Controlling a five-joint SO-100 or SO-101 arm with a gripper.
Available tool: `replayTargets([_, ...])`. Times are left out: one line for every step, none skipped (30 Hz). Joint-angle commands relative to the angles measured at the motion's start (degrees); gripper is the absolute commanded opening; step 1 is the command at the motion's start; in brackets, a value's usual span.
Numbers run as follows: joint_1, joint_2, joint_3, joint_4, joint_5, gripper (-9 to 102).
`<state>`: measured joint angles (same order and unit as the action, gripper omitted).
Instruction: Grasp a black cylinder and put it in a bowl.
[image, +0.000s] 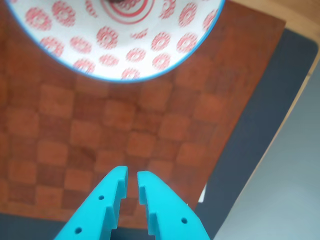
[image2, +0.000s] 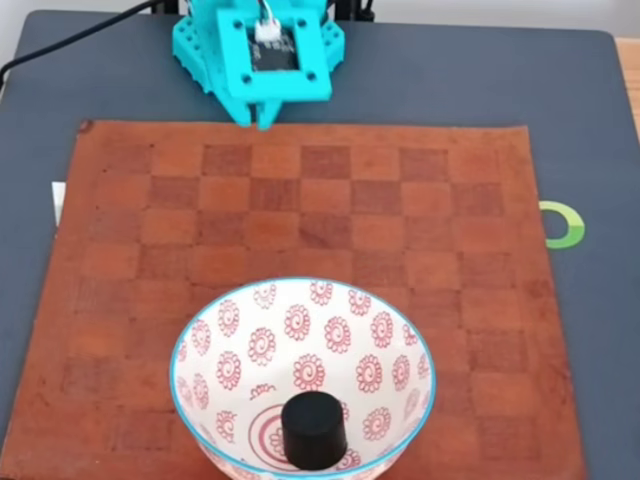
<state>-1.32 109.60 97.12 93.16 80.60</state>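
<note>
Black cylinder (image2: 313, 429) sits upright in the bowl (image2: 392, 340), so the drop looks done. Gripper (image: 131, 191) nearly closed, empty (parked at the checkered mat's (image2: 420, 200) far edge).

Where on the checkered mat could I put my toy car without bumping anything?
The checkered mat is bare between the gripper and the bowl, plus strips left and right of the bowl in the fixed view. The near edge is crowded: the bowl holds the black cylinder.
</note>
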Motion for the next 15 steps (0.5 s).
replayTargets([-0.1,7.4,5.7,-0.5,1.5,0])
replayTargets([-0.1,9.4,7.7,-0.5,2.0,0])
replayTargets([-0.1,11.5,9.6,-0.5,2.7,0])
replayTargets([-0.1,13.5,11.5,-0.5,3.3,0])
replayTargets([-0.1,15.7,13.4,-0.5,3.9,0])
replayTargets([-0.1,17.9,15.3,-0.6,4.7,0])
replayTargets([-0.1,20.0,17.1,-0.9,5.4,0])
replayTargets([-0.1,22.1,19.0,-1.0,5.8,0])
replayTargets([-0.1,24.3,20.8,-1.3,6.2,0])
replayTargets([-0.1,26.3,22.6,-1.3,6.9,0])
replayTargets([-0.2,28.2,24.3,-1.3,7.6,0])
replayTargets([-0.3,30.1,26.1,-1.3,8.2,0])
replayTargets([-0.4,32.0,27.9,-1.3,8.8,0])
replayTargets([-0.7,33.8,29.4,-1.3,9.5,0])
replayTargets([-0.8,35.5,31.0,-1.4,10.0,0])
